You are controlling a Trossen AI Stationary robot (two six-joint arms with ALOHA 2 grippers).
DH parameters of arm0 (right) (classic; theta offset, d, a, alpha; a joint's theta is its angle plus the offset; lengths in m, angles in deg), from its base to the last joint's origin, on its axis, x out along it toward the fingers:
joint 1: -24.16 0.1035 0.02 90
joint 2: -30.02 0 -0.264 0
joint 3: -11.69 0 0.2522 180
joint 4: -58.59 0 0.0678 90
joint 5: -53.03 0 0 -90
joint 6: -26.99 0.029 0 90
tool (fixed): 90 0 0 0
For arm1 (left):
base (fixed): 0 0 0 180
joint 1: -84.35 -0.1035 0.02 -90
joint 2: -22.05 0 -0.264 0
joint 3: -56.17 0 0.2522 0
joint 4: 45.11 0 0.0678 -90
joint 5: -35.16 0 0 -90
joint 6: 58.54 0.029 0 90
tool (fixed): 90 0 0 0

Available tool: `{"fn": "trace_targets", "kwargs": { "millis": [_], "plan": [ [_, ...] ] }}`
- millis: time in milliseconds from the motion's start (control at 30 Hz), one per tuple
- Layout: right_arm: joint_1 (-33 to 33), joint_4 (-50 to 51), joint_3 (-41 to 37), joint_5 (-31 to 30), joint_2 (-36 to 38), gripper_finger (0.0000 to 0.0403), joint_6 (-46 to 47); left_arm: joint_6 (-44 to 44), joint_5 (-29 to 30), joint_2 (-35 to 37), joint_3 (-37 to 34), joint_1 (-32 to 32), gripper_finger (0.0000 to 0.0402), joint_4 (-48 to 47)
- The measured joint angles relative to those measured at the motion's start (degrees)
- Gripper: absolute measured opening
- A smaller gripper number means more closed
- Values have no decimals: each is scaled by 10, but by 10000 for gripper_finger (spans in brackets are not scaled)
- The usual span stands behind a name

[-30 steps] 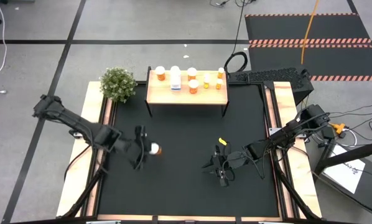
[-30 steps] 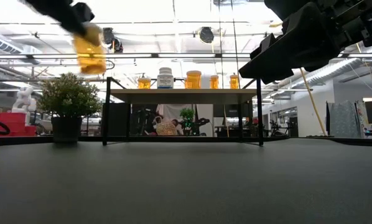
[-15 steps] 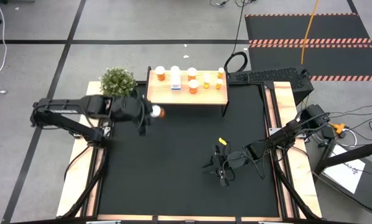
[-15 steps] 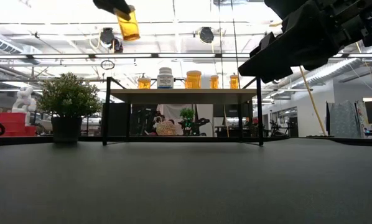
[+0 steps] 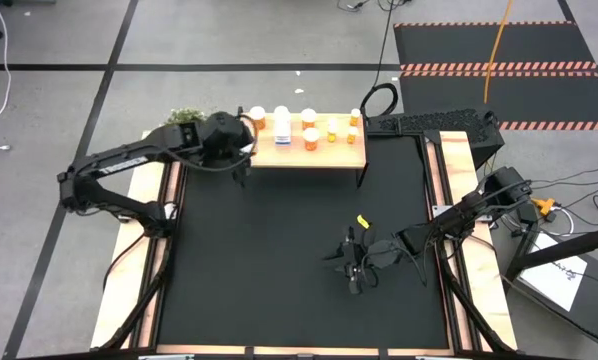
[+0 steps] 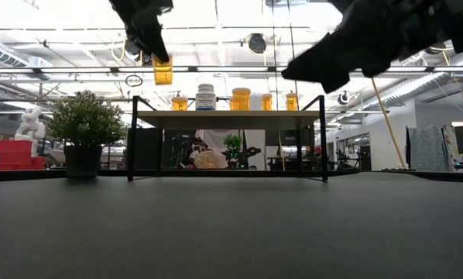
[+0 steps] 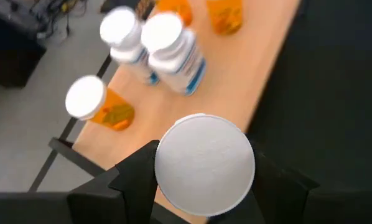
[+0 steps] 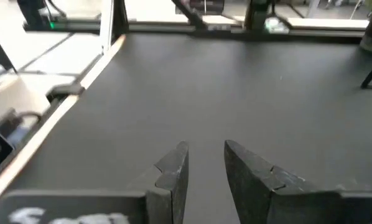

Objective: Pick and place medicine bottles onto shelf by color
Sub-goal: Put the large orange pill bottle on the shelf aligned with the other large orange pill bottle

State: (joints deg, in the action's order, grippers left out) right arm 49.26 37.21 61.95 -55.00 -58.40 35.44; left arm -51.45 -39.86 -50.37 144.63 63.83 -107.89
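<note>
Orange and translucent under a white cap: 1 medicine bottle, clamped between the 2 fingers of the left gripper, hanging in the air above the left end of the shelf, clear of the light-wood top. Seen from the left wrist as a round white cap filling the gap between both dark fingers.

On the shelf top, standing upright: 2 white bottles touching or nearly so, 1 orange bottle with white cap just beside them toward the shelf's left end, and 2 more large orange bottles near the middle. Further right, several tiny orange bottles, too small to count with certainty.

Beside the shelf's left end, 1 potted plant, partly covered by the left arm.

Over the right front of the black mat, well apart from the shelf: right gripper, jaws a little apart, gripping nothing.
</note>
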Motion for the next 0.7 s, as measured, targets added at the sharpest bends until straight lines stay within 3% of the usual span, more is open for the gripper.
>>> {"fn": "trace_targets", "kwargs": {
  "millis": [233,500,700],
  "plan": [
    [-4,59,0,-3,81,98,-4,3,0,-47,0,-42,225,28],
    [-4,159,0,-62,193,98,-10,-16,-3,-66,0,-73,225,39],
    [-4,162,0,-62,221,98,-31,-34,-61,-86,0,-108,225,58]
  ]
}}
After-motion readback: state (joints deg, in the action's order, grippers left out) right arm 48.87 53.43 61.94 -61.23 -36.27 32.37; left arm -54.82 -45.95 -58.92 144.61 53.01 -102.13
